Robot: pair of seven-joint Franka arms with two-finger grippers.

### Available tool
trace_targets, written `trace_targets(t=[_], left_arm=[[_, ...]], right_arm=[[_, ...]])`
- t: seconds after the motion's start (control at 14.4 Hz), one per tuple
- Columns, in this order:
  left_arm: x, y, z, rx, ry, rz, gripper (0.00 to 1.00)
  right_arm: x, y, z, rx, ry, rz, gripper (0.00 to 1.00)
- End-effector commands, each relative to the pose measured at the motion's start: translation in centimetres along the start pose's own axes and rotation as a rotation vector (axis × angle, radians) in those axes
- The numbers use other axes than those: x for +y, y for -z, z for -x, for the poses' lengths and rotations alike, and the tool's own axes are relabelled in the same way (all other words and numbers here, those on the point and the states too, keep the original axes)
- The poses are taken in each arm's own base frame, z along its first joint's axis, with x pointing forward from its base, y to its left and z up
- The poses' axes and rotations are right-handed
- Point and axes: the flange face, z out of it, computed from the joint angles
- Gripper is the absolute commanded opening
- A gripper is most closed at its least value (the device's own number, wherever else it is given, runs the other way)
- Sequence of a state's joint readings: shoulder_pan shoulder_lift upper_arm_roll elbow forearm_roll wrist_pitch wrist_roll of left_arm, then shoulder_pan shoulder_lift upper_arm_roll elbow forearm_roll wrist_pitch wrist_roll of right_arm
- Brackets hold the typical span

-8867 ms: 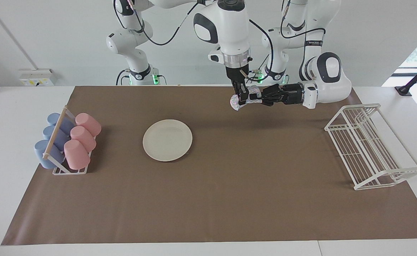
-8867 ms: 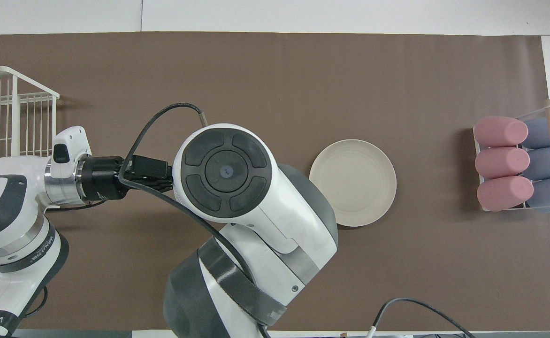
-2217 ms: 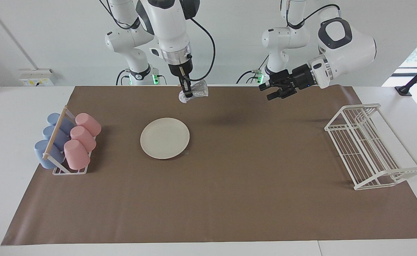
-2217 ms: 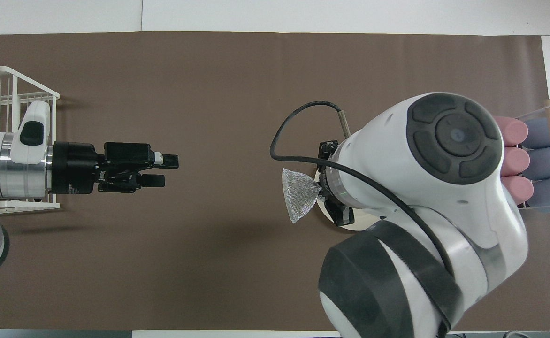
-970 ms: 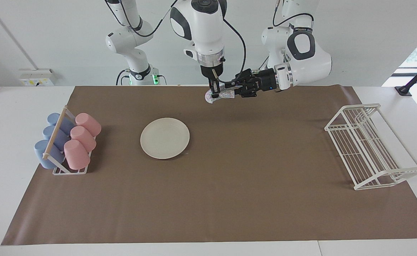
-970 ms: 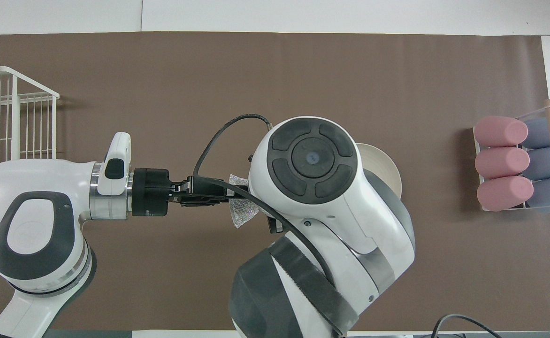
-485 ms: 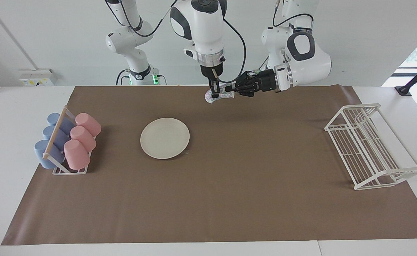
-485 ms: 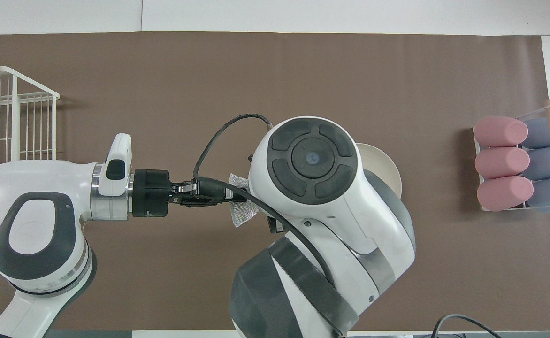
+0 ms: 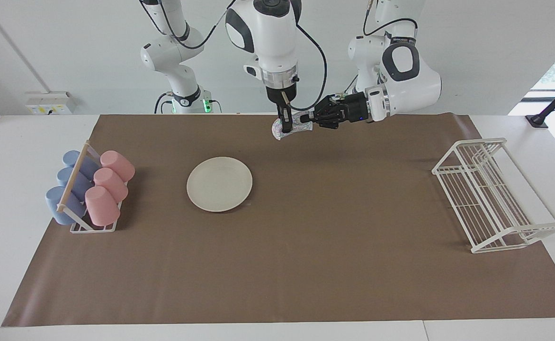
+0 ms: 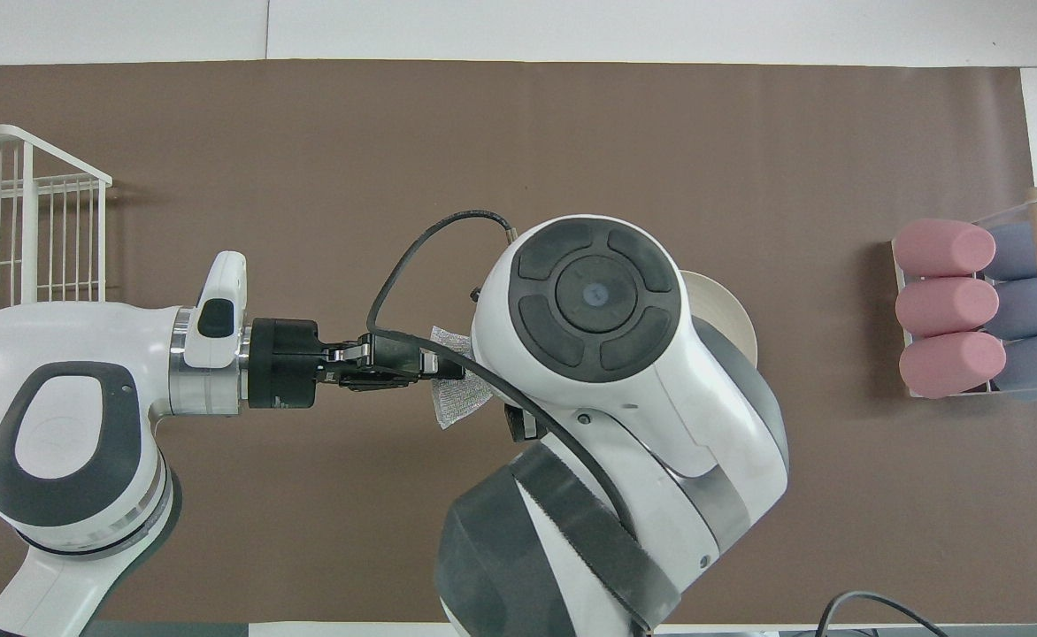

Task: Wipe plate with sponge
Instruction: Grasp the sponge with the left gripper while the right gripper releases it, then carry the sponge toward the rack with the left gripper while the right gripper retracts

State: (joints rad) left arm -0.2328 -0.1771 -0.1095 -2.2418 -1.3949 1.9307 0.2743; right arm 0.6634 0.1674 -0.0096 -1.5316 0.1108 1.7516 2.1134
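At upper centre, my right gripper (image 9: 286, 127) is opening and my left gripper (image 9: 311, 116) pinches the sponge (image 9: 296, 127) above the mat; the plate (image 9: 219, 183) lies lower down. I read no writing.

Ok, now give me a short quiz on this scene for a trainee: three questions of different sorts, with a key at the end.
1. True or false: the sponge is held up in the air, not touching the plate.
2. The right hand and the left hand meet at the sponge. Which one points straight down at it? A: the right hand. B: the left hand.
3. Fill in: the rack at the right arm's end of the table holds ___ pink cups.

Key: 1 true. 2 A; the left hand comes in sideways. 3 three.
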Motion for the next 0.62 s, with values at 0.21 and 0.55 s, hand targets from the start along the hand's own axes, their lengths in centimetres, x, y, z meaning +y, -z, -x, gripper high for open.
trace_targets(t=[0.21,0.55], left_arm=[[-0.2,0.8,0.1,0.027,0.052,-0.019,0.0],[0.5,3.2,-1.0,0.035,0.087,-0.328,0.0]], right_arm=[[-1.0,2.9,-5.4,0.016,0.204,-0.02,1.0],[-1.8,5.7,-14.2,0.029,0.553,0.038,1.0]])
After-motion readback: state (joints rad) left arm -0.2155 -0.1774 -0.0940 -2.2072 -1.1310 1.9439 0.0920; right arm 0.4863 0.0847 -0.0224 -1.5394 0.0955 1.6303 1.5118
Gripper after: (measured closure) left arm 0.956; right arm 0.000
